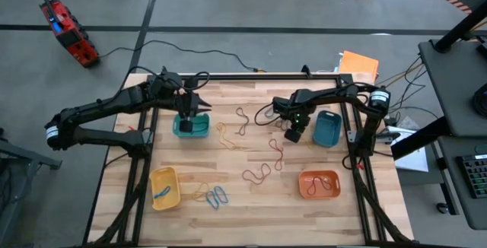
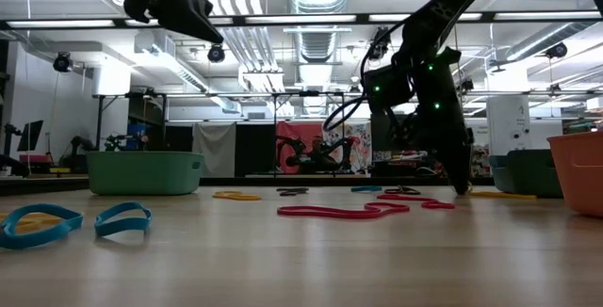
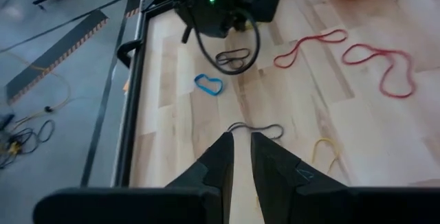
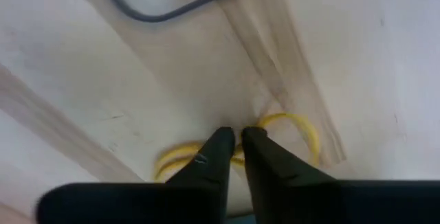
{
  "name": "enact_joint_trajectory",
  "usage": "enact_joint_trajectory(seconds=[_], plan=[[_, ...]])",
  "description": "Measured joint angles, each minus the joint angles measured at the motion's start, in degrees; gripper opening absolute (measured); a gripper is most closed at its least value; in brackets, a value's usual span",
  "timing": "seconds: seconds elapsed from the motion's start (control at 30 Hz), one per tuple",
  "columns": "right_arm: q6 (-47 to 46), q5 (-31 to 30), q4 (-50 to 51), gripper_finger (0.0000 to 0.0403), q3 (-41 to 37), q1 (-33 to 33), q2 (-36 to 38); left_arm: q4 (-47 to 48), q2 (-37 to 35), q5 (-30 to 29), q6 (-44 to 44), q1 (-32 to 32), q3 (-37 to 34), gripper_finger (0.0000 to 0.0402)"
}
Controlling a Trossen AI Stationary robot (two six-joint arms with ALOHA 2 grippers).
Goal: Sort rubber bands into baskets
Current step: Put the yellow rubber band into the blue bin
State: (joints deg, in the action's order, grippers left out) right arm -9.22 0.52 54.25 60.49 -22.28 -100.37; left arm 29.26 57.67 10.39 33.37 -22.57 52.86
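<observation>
Pinching a thin yellow rubber band point(image 4: 292, 124), right gripper point(image 4: 234, 136) nearly closed | next: yellow plastic basket point(image 1: 165, 188) | left gripper point(image 3: 240, 140) narrow, empty-looking, above teal basket point(image 1: 192, 125)

Four shallow rounded-rectangle plastic baskets on the wooden table: one teal-green basket point(image 1: 191, 126), one blue basket point(image 1: 328, 128), one yellow basket point(image 1: 164, 188), one orange basket point(image 1: 319, 184).

Thin floppy rubber bands lying loose, high view:
- red-brown loops: three — one point(image 1: 243, 120), one point(image 1: 275, 153), one point(image 1: 256, 174).
- blue loops: two, side by side point(image 1: 218, 195).
- yellow loops: at least two — one point(image 1: 225, 135), one point(image 1: 199, 193); exact number unclear.
- grey loops: too faint to count from above.

Two dark robot arms, one gripper each.
</observation>
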Motion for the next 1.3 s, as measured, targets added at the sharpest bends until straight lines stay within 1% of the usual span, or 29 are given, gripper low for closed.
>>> enact_joint_trajectory(seconds=[0.03,0.1,0.3,0.4,0.57,0.77,0.83,1.03,1.17,1.23,1.3], plan=[[0.8,0.1,-0.1,0.0017,0.0,0.0,0.1,0.0,0.0,-0.6,0.2,0.0,0.0,0.0036],[1.9,0.1,-0.2,0.0012,0.0,0.0,0.5,0.0,0.0,-1.5,0.9,-0.1,0.0,0.0036],[3.9,-0.1,-1.8,0.0009,1.4,0.0,4.0,0.0,0.0,-3.0,1.9,-0.3,0.0,0.0036],[5.5,-0.1,-5.5,0.0009,2.2,0.0,6.3,-0.1,0.0,-3.0,1.9,-0.8,0.0,0.0036],[8.9,0.1,-12.1,0.0008,3.8,-0.1,9.5,-0.1,0.0,-3.0,0.2,-1.6,-0.1,0.0036],[13.5,-0.1,-14.7,0.0009,7.2,-1.8,11.0,0.8,0.0,-3.0,-3.3,-2.1,-0.1,0.0036],[15.3,-0.1,-14.7,0.0009,8.4,-2.9,11.0,1.6,0.1,-3.7,-4.4,-2.1,-0.1,0.0036],[19.3,-0.1,-15.9,0.0009,10.4,-7.6,10.7,3.6,0.2,-10.3,-8.9,-2.6,-0.2,0.0036],[17.2,3.6,-14.4,0.0009,10.3,-11.8,10.7,2.8,0.1,-10.8,-10.3,-3.9,-0.2,0.0036],[15.3,5.7,-11.1,0.0009,10.2,-13.4,10.6,2.7,0.0,-10.4,-10.5,-4.6,-0.2,0.0036],[13.7,6.1,-7.4,0.0009,10.2,-14.2,10.6,2.3,-0.2,-9.5,-10.6,-5.2,-0.2,0.0036]])
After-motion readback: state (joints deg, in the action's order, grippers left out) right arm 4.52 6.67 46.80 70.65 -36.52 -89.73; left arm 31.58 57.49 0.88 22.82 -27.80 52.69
